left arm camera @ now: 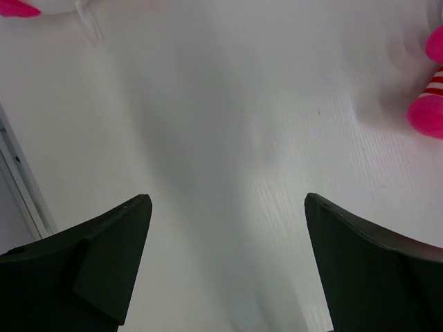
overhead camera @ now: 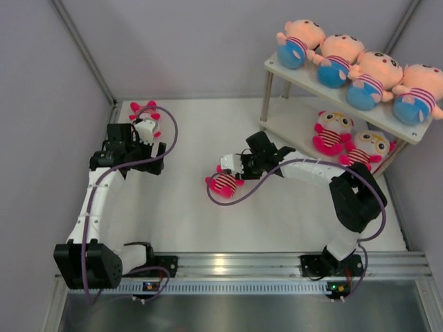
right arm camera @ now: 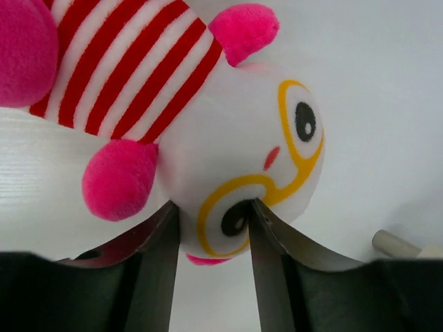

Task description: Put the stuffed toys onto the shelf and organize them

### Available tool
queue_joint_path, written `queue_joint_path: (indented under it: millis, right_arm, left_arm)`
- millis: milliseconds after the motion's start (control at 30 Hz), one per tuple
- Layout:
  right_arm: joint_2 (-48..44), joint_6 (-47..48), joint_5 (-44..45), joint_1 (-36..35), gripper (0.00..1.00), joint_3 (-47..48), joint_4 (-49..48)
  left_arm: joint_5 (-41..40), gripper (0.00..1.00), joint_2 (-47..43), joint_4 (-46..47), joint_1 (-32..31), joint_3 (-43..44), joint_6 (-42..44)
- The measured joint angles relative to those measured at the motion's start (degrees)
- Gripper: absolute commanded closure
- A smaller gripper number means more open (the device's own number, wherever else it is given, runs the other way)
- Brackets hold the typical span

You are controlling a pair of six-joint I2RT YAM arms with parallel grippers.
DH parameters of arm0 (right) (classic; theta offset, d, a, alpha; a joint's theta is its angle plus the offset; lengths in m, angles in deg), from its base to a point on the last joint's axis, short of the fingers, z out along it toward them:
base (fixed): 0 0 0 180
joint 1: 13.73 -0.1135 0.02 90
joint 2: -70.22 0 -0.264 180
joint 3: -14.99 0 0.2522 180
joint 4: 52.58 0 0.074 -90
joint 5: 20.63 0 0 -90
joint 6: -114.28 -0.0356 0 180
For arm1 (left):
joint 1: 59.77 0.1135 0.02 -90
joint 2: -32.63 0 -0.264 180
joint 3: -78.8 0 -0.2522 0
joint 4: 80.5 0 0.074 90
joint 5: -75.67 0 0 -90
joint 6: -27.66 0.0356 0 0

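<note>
My right gripper [overhead camera: 232,171] is partly open over a pink stuffed toy [overhead camera: 223,182] in mid-table. In the right wrist view its fingers [right arm camera: 158,266] are apart over the white head [right arm camera: 235,152], with the striped body pointing away. A second pink toy [overhead camera: 147,111] lies at the far left, just beyond my left gripper [overhead camera: 146,128]. That gripper [left arm camera: 228,200] is wide open over bare table. On the shelf [overhead camera: 274,67], several peach toys [overhead camera: 299,43] line the top tier. Two pink toys [overhead camera: 332,133] sit on the lower tier.
White walls enclose the table on the left, back and right. The shelf stands in the far right corner, on thin metal legs [overhead camera: 266,97]. Pink plush bits [left arm camera: 428,111] show at the left wrist view's edges. A metal rail [overhead camera: 235,264] runs along the near edge.
</note>
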Motion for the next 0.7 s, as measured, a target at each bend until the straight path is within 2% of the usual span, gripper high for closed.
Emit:
queue_joint_path:
  millis: [33,100,133,300,467,567,700]
  right_arm:
    - [-0.28,0.50,0.81,-0.09,0.54,-0.33,0.44]
    - [-0.92,-0.15,2.16,-0.66,0.31,-0.59,0.98]
    - [-1.46,-1.05,3.04,-1.14,0.30,-0.59,1.11]
    - [-7.06,-9.66,7.17,-6.47,0.29,-0.52,0.20]
    - [-10.62,-23.02,10.25,-17.09,0.29,-0.11,-4.07]
    - [-8.07,-31.12,13.03,-21.20,0.31,0.90,-6.08]
    - [-0.46,-38.77,19.56,-21.94,0.32,2.82,-6.47]
  left_arm:
    - [0.04,0.02,-0.66,-0.17,0.00,-0.59,0.02]
    - [0.04,0.02,-1.90,-0.44,0.00,-1.81,0.07]
    - [0.04,0.02,-2.40,-0.72,0.00,-2.23,0.09]
    - [0.04,0.02,-4.96,-1.66,0.00,-3.61,0.42]
    - [0.07,0.02,-6.12,-2.05,0.00,-3.72,0.44]
    - [0.07,0.02,-6.25,-2.27,0.00,-3.72,0.44]
    - [0.02,0.02,-6.54,-2.45,0.00,-3.74,0.44]
